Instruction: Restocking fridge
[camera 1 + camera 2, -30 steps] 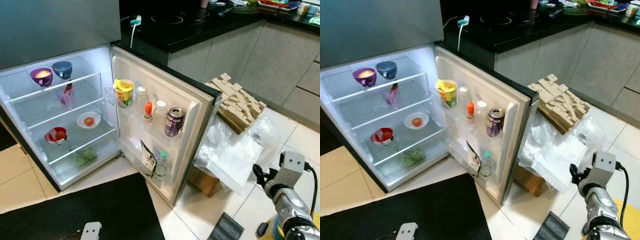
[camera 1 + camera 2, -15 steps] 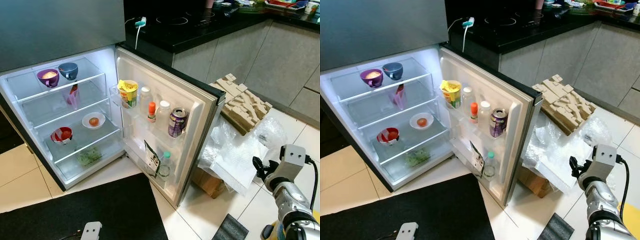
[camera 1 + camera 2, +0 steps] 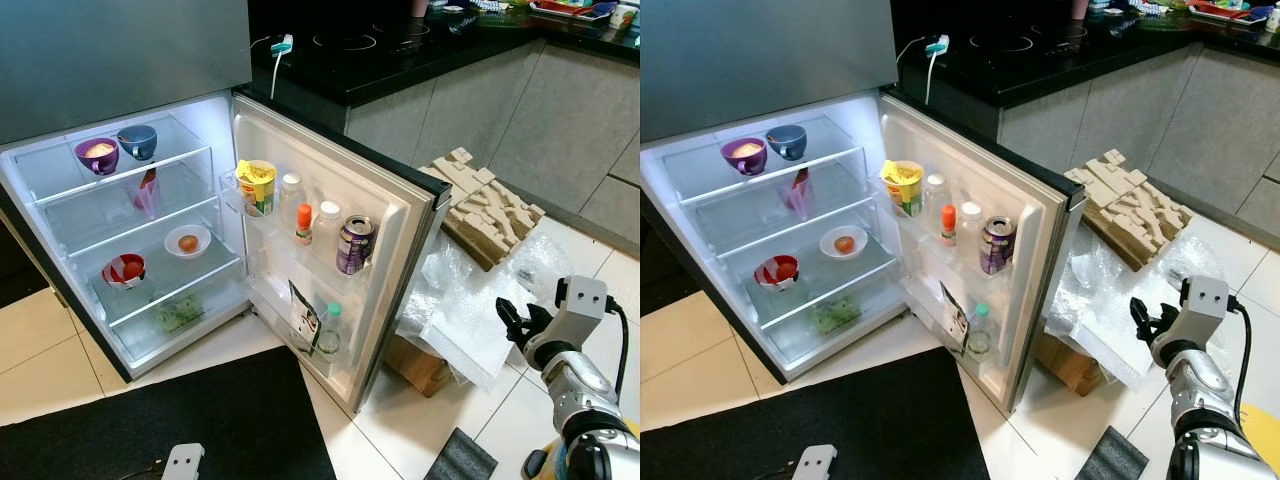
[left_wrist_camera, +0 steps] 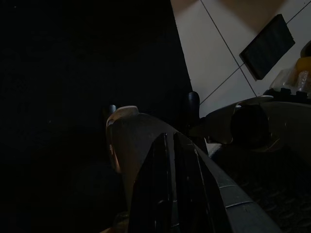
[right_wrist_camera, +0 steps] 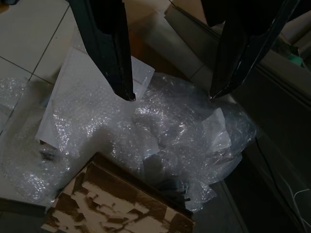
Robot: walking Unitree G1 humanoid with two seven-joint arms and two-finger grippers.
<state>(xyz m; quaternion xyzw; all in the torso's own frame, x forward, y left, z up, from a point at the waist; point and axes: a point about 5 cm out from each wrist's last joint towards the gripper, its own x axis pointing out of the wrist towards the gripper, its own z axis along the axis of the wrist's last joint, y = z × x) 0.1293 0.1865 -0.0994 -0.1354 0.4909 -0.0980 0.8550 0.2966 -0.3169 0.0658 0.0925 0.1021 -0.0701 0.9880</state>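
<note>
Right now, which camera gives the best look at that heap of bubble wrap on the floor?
The right wrist view: the bubble wrap lies close up beneath the open right claw, its bubbles and folds plain to see. Both eye views show it smaller and from farther off, beside the open fridge door. The left wrist view is dark, looking at a black mat.

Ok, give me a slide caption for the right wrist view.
Open right pincer hovering over crumpled bubble wrap beside a cardboard insert.

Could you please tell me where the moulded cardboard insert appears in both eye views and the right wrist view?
Left eye view: moulded cardboard insert, on floor right of the fridge door.
Right eye view: the same spot.
Right wrist view: beside bubble wrap, at the bottom edge.
Shared landmark: bubble wrap.
</note>
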